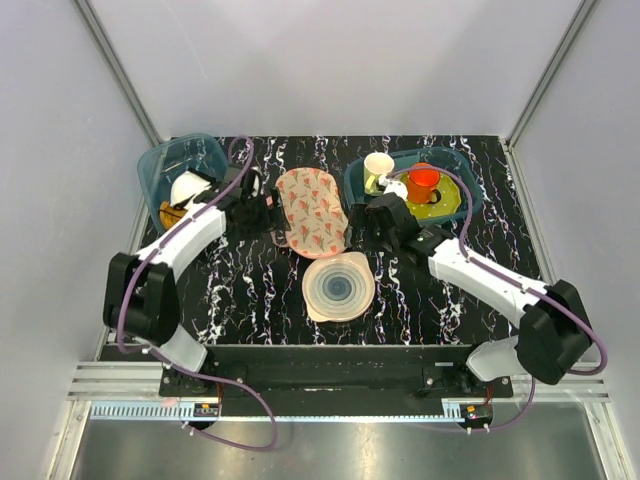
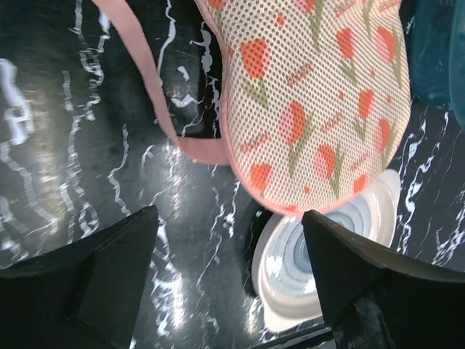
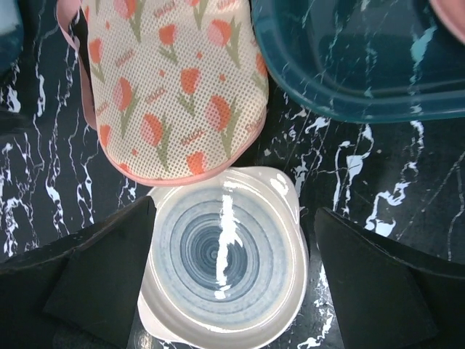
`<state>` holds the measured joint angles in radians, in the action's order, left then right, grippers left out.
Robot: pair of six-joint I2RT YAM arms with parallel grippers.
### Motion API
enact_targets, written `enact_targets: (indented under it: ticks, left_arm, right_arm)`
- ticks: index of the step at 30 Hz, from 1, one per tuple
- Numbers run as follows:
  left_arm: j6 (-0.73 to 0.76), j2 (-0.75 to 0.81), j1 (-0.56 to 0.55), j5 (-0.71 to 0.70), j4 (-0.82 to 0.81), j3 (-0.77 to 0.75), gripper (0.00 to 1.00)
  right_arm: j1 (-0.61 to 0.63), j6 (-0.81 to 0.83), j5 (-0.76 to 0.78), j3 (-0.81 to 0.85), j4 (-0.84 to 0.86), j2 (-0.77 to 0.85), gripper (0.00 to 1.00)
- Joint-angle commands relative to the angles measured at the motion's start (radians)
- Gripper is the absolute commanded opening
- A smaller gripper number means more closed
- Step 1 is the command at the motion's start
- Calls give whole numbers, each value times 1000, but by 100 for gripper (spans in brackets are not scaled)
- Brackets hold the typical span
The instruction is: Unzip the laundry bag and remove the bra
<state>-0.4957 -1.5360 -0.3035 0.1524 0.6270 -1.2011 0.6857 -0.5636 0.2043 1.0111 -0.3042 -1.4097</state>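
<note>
Top external: left tool [image 1: 266, 216] and right tool [image 1: 372, 232] gape wide beside laundry bag [image 1: 312, 212] touching ringed dish [image 1: 338, 287].

We identify the laundry bag [image 2: 320, 94] as fine perforated mesh cloth, matt, with a printed pattern. Its edge trim [image 3: 174, 179] and strap [image 2: 156, 94] are woven pink tape, also matt. We read the table [image 2: 94, 160] as a smooth, glossy black surface with white marble-like veins that mirrors the lights. The dish [image 3: 225, 269] has a smooth, high-gloss finish with a bright highlight; we cannot tell ceramic from plastic. The bin [image 3: 363, 58] is smooth, translucent teal plastic. The fingers [image 2: 109, 269] of the left gripper [image 2: 229, 280] and the right gripper [image 3: 232, 280] are matt black, apparently plastic. The rail [image 1: 120, 385] is bare silver metal.
</note>
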Motion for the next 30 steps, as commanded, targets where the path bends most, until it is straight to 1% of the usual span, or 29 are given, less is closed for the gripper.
enact_targets:
  ticks: [1,2,5,6,8,10,13,14,16,17,18,20,23,27,29,30]
  left_arm:
    - [-136,-82,0,91,-252,37,84]
    - [-147,-98,0,116,-271,26,83]
    - [-181,-188,0,125,-319,-21,82]
    - [-185,-234,-2,125,-319,-38,82]
    - [-181,-272,-2,134,-312,-72,82]
    - [-185,-311,-2,130,-335,-74,82]
    - [-190,-357,-2,148,-351,-78,77]
    - [-195,-368,-2,156,-357,-77,72]
    - [-207,-381,-5,177,-359,-87,56]
    - [-205,-391,-5,177,-348,-98,35]
    - [-202,-386,-8,176,-314,-133,21]
    - [-196,-340,-11,164,-282,-163,0]
    - [-191,-241,-17,127,-230,-222,0]
    - [-221,-153,-31,88,-139,-287,0]
    - [-239,-138,-40,58,-104,-314,0]
    - [-244,-130,-45,50,-70,-324,0]
  right_arm:
    - [-2,18,95,-6,13,109,100]
    - [-2,14,102,-14,10,123,100]
    - [-3,5,124,-19,1,166,100]
    - [-2,2,126,-22,0,176,100]
    - [-3,5,136,-26,-6,193,100]
    - [-2,11,144,-37,-18,207,100]
    - [-2,19,158,-51,-26,216,100]
    - [-3,22,161,-55,-30,219,100]
    - [-2,22,165,-55,-39,219,100]
    - [-3,22,164,-55,-41,219,100]
    - [-2,28,162,-51,-50,218,100]
    - [-3,37,156,-37,-62,212,100]
    - [-3,80,167,-23,-65,212,100]
    - [-3,132,172,4,-59,190,100]
    - [-2,139,115,33,-53,175,100]
    - [0,152,59,44,-50,155,100]
